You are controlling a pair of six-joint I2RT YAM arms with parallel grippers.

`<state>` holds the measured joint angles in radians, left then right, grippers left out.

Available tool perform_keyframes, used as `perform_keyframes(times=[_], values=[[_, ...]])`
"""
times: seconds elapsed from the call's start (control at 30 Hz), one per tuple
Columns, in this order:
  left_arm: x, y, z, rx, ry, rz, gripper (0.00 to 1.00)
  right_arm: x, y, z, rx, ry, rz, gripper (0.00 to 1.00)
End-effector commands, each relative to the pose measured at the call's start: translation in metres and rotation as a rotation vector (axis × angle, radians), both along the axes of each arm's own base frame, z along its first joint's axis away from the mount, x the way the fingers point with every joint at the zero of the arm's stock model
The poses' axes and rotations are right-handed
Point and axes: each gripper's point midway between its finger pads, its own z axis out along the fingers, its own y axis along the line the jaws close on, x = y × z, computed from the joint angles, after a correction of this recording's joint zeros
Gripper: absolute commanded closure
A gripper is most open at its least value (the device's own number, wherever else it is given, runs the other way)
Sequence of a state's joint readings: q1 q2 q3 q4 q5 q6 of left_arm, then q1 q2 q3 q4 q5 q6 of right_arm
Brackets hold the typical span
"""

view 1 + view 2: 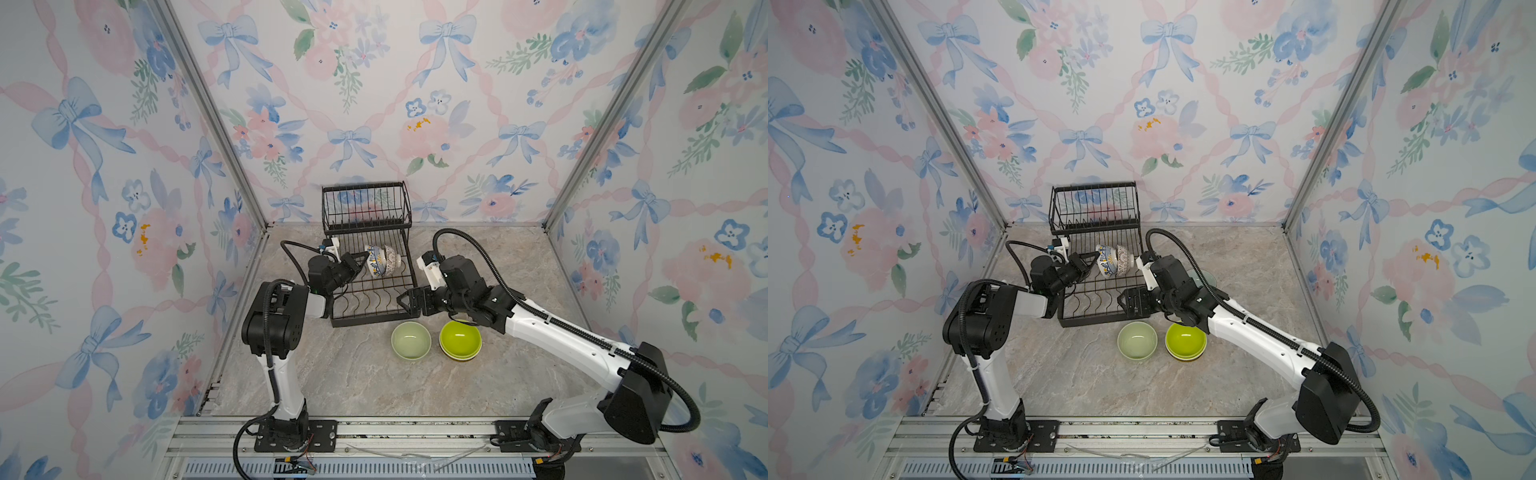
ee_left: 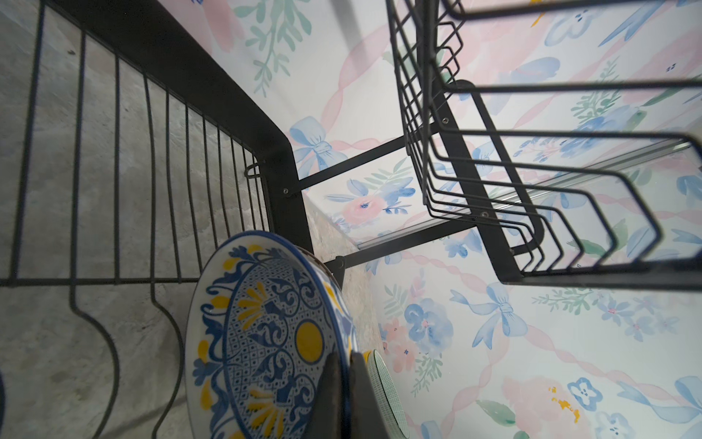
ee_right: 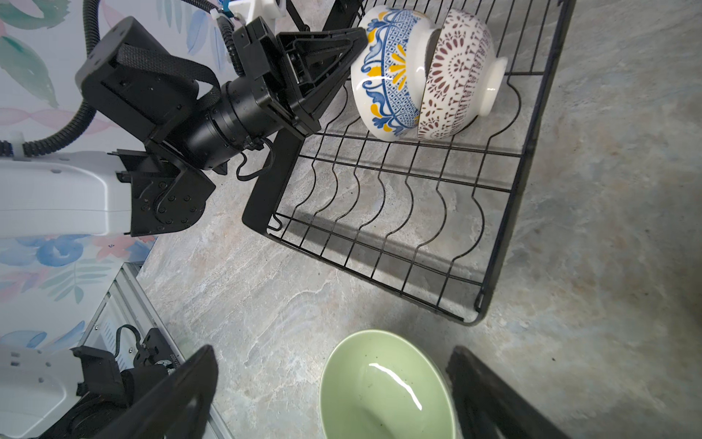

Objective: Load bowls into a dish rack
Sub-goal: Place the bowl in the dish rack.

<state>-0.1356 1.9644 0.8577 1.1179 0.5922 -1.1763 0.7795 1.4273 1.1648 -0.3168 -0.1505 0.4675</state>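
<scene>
So, we count two bowls in the dish rack (image 1: 361, 322); left gripper (image 3: 359, 38) clamped on the rim of the blue-and-yellow bowl (image 3: 387, 76), brown-patterned bowl (image 3: 456, 83) touching it; right gripper (image 1: 405, 300) spread wide, empty, above the pale green bowl (image 1: 410, 340) just before the rack; lime stack (image 1: 460, 338) beside, unloaded.

We see soft, even light from above in both top views, bright and a little soft in detail. On the table (image 3: 266, 304) the dish rack (image 3: 266, 186) casts soft-edged shadows. A white streak of glare sits in the pale green bowl (image 3: 380, 391). In the left wrist view the blue-and-yellow bowl (image 2: 266, 342) is sharp, while nearby rack wires smear, bend toward the edges and darken.
</scene>
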Motion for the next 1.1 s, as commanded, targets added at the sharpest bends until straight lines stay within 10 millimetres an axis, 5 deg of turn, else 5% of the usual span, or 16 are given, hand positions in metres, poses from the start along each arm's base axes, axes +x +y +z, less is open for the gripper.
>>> perform_keyframes(times=[0.0, 0.3, 0.53, 0.97, 1.07], values=[[0.005, 0.0, 0.022, -0.03, -0.086, -0.024, 1.0, 0.004, 0.003, 0.003, 0.012, 0.001, -0.001, 0.04], [0.004, 0.001, 0.01, -0.016, -0.051, -0.021, 1.0, 0.003, 0.005, 0.001, 0.01, 0.005, 0.003, 0.04], [0.002, 0.003, 0.02, 0.018, -0.059, -0.009, 0.73, 0.003, 0.007, -0.003, 0.006, 0.009, 0.006, 0.04], [-0.03, 0.002, 0.054, 0.053, -0.121, 0.003, 0.6, -0.001, -0.003, 0.001, -0.026, -0.017, 0.003, 0.04], [-0.042, 0.0, 0.058, 0.091, -0.126, -0.004, 0.35, -0.003, -0.008, -0.001, -0.045, -0.02, 0.004, 0.04]])
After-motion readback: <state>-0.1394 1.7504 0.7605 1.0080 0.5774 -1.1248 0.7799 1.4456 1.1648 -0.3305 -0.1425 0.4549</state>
